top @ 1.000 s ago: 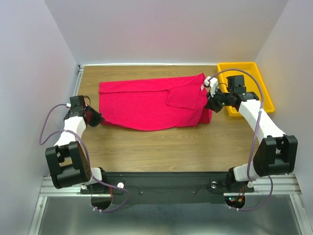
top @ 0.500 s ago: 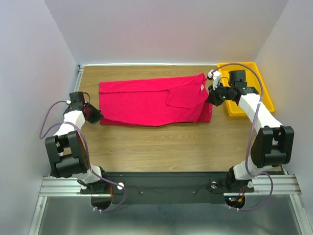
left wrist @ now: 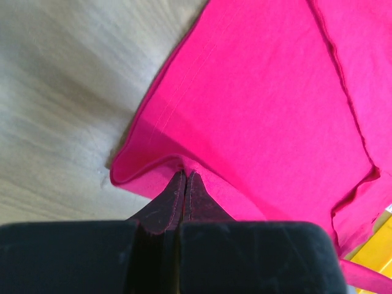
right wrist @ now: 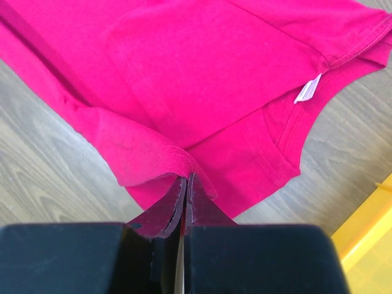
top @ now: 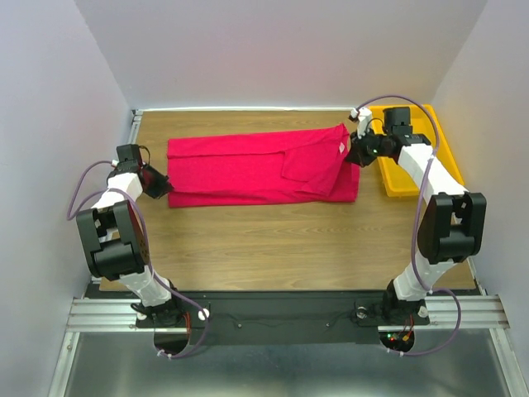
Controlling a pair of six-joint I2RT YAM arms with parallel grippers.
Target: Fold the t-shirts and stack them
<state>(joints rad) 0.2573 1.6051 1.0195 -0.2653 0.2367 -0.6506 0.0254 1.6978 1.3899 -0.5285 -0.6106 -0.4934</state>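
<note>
The crimson-pink t-shirt (top: 256, 167) lies folded lengthwise across the far half of the wooden table, its small white neck label (top: 340, 147) near the right end. My left gripper (top: 162, 187) is shut on the shirt's lower left corner; the left wrist view shows the fabric (left wrist: 275, 110) pinched and lifted at my gripper (left wrist: 185, 176). My right gripper (top: 354, 157) is shut on the shirt's right end by the collar; the right wrist view shows a fold of cloth (right wrist: 202, 86) over my gripper (right wrist: 185, 177) and the label (right wrist: 307, 89).
A yellow plastic tray (top: 438, 141) stands at the far right of the table, just right of my right gripper; its corner shows in the right wrist view (right wrist: 367, 245). White walls close in the table on the left, back and right.
Both grippers carried the shirt's near edge away from me, toward the back of the table. The hanging lower fold flattened, and the shirt now lies as a narrower band.
</note>
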